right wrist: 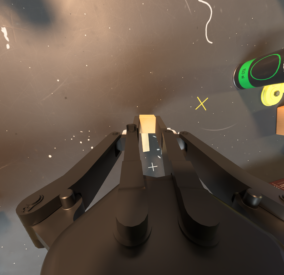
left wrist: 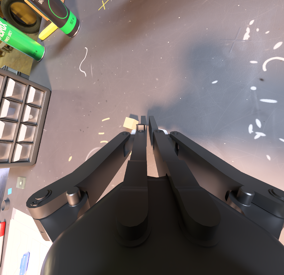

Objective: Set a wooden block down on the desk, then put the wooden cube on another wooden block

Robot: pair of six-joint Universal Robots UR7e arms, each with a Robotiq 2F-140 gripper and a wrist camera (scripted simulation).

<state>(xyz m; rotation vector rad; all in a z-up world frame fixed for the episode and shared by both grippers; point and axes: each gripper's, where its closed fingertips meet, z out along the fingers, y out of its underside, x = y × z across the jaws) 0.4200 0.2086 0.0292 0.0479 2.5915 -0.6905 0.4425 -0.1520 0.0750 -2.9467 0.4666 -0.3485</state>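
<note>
In the right wrist view my right gripper is shut on a tan wooden block, one finger on each side. A paler wooden strip shows between the fingers nearer the camera; I cannot tell whether it is part of that block. Another orange-brown wooden block sits at the right edge. In the left wrist view my left gripper is shut and empty above the desk. A small pale wooden cube lies on the desk just left of its fingertips, apart from them.
Two green and black spray cans, a tyre and a yellow wheel lie at the desk's edge. A compartment tray stands on the left, papers below it. Paint marks dot the desk.
</note>
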